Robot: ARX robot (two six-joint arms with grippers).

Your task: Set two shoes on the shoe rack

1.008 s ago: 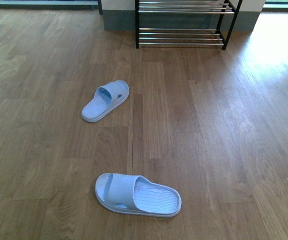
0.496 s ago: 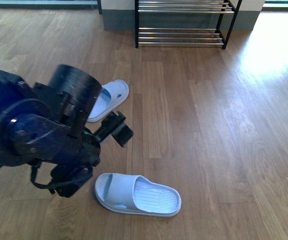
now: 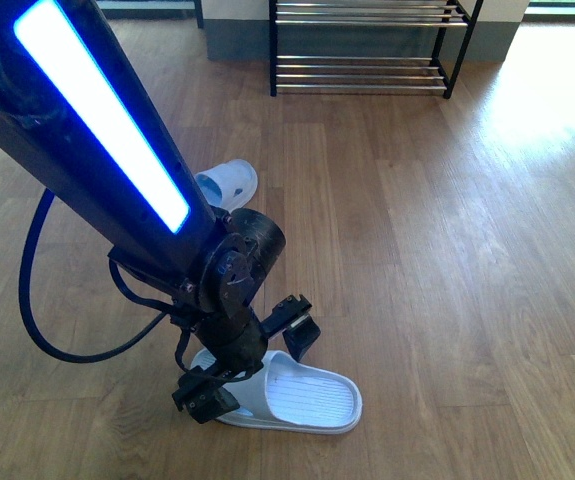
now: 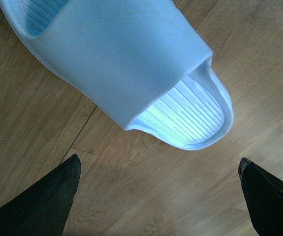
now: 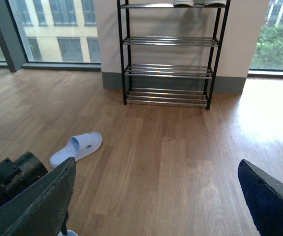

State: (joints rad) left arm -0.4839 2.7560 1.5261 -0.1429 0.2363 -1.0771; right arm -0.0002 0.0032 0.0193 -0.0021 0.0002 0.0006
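Observation:
The two shoes are light blue slide slippers lying on the wood floor. The near slipper [image 3: 302,395] lies on its sole, and my left gripper [image 3: 252,362] hangs open over its strap end, one finger on each side. In the left wrist view that slipper [image 4: 126,54] lies just beyond the open left gripper [image 4: 158,160], with bare floor between the fingers. The far slipper [image 3: 229,183] is partly hidden behind my left arm. The shoe rack [image 3: 362,75] stands at the far wall. My right gripper [image 5: 156,161] is open and empty above the floor, facing the shoe rack [image 5: 168,69] and the far slipper [image 5: 77,147].
My left arm [image 3: 107,130], with a lit blue strip and a looping black cable [image 3: 42,320], crosses the left of the front view. White-soled shoes [image 5: 183,2] sit on the rack's top shelf. Windows flank the wall behind the rack.
My left arm has swung into the front view and come down, bringing its open gripper over the near slipper. Neither slipper has moved.

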